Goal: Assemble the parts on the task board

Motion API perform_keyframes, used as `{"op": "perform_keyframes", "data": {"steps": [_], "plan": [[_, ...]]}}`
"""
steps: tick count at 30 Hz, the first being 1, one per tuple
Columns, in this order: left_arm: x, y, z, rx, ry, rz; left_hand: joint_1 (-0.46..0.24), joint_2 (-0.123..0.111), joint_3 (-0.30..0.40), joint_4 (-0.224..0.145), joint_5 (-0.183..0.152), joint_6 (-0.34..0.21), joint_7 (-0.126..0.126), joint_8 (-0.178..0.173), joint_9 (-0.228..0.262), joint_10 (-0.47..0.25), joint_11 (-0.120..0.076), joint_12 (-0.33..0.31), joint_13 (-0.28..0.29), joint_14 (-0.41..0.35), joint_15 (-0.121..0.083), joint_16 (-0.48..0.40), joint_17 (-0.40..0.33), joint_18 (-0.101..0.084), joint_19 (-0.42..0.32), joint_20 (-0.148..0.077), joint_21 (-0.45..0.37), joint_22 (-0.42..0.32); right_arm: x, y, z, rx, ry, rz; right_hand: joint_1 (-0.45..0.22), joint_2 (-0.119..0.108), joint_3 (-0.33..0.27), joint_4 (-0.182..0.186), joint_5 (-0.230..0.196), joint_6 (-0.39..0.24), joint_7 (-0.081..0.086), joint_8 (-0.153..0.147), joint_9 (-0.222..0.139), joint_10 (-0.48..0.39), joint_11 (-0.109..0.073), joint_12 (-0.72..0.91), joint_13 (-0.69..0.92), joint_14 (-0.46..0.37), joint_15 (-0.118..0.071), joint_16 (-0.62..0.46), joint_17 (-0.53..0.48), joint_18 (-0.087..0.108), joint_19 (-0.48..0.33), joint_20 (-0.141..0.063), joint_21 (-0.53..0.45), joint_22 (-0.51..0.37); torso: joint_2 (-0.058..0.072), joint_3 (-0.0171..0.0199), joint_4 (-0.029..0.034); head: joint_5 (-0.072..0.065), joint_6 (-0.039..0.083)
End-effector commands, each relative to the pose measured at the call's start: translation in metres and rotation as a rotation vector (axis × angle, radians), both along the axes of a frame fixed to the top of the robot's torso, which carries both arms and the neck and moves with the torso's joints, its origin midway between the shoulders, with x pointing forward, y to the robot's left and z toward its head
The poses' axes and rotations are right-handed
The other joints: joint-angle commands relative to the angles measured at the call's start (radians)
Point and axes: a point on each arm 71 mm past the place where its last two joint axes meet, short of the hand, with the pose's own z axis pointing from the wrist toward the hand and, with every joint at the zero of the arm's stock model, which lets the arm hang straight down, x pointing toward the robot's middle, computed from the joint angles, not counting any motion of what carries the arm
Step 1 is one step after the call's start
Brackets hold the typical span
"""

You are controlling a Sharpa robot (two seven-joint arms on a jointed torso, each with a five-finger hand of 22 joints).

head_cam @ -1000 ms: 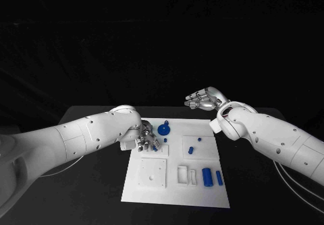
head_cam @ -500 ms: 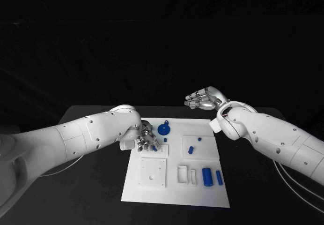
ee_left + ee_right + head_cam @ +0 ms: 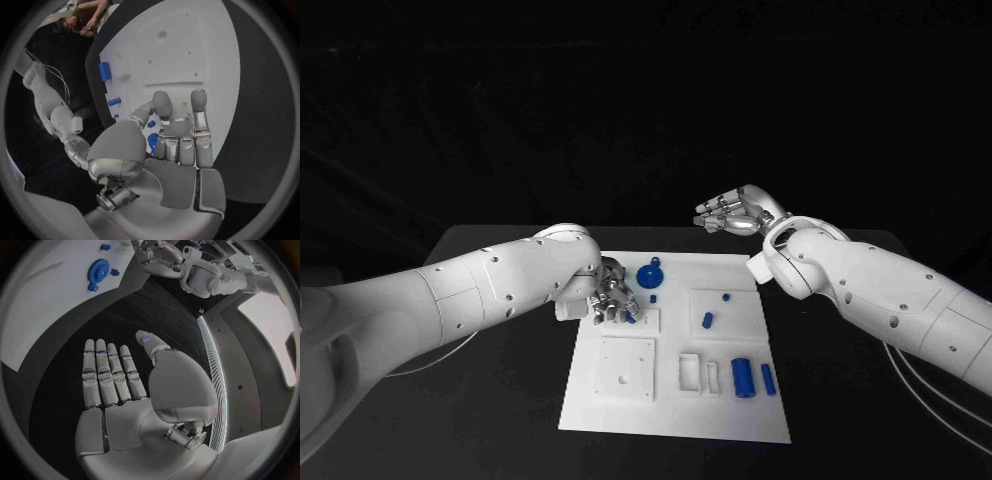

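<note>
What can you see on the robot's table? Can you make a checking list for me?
Surface: black table, white task board in the middle.
Job's things: blue gear, blue cylinder, thin blue pin, small blue peg on the board.
Clutter: nothing seen.
Hands: left hand down at the board's far-left part, fingers on a small blue piece; right hand raised, open, holding nothing.
Cables: thin wires by the right arm.
Surroundings: dark.
</note>
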Motion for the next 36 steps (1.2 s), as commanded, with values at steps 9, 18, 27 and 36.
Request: {"op": "perform_keyframes", "data": {"steps": [9,18,27,36], "plan": [[-0.0002,-0.0026,-0.0028,0.006,-0.005,-0.009,0.029,0.026,0.002,-0.001,-0.003,0.210,-0.155,0.002,-0.002,0.016,-0.037,-0.003,-0.003,-0.003,-0.004,-0.012,-0.012,-0.013,0.000,-0.002,-0.006,0.018,-0.0005,0.0020,-0.0001,-0.003,0.002,0.017,0.006,0.005,-0.004,-0.002,0.004,-0.007,0.002,0.002,-0.001,-0.006,0.001,-0.003,-0.001,-0.006,0.001,-0.004,-0.002,0.017,-0.005,0.001,0.005,-0.001,0.000,0.0011,-0.0004,-0.001,-0.001],[0.0005,-0.0032,-0.0038,0.029,-0.037,-0.018,0.030,0.026,0.002,0.000,-0.003,0.210,-0.155,0.002,-0.004,0.016,-0.037,-0.003,-0.004,-0.002,-0.004,-0.012,-0.013,-0.013,0.001,-0.002,-0.006,0.018,-0.0008,0.0023,0.0001,-0.003,0.002,0.018,0.006,0.005,-0.004,-0.002,0.004,-0.007,0.002,0.002,-0.001,-0.006,0.001,-0.003,-0.001,-0.006,0.001,-0.004,-0.002,0.017,-0.005,0.001,0.005,-0.001,0.000,0.0009,-0.0011,-0.001,-0.001],[-0.0028,-0.0024,-0.0044,0.023,-0.047,-0.023,0.031,0.026,0.003,-0.002,0.001,0.211,-0.155,0.003,-0.005,0.016,-0.038,-0.002,-0.004,-0.001,-0.005,-0.011,-0.012,-0.013,0.002,-0.002,-0.006,0.018,-0.0009,0.0012,-0.0003,-0.003,0.002,0.017,0.006,0.005,-0.004,-0.002,0.004,-0.007,0.002,0.002,-0.001,-0.006,0.001,-0.003,-0.001,-0.006,0.001,-0.004,-0.002,0.017,-0.005,0.001,0.005,-0.001,0.000,0.0007,0.0003,-0.002,-0.002],[-0.0077,0.0001,-0.0041,0.009,-0.060,-0.024,0.031,0.025,0.003,-0.002,0.003,0.211,-0.155,0.003,-0.005,0.016,-0.038,-0.002,-0.004,-0.001,-0.005,-0.010,-0.011,-0.013,0.002,-0.002,-0.006,0.018,-0.0010,0.0001,-0.0010,-0.004,0.004,0.015,0.004,0.006,-0.005,-0.003,0.004,-0.009,0.002,0.002,-0.001,-0.006,0.001,-0.003,-0.001,-0.007,0.002,-0.004,-0.002,0.017,-0.005,0.001,0.005,-0.001,0.000,0.0002,-0.0001,-0.003,-0.003]]}}
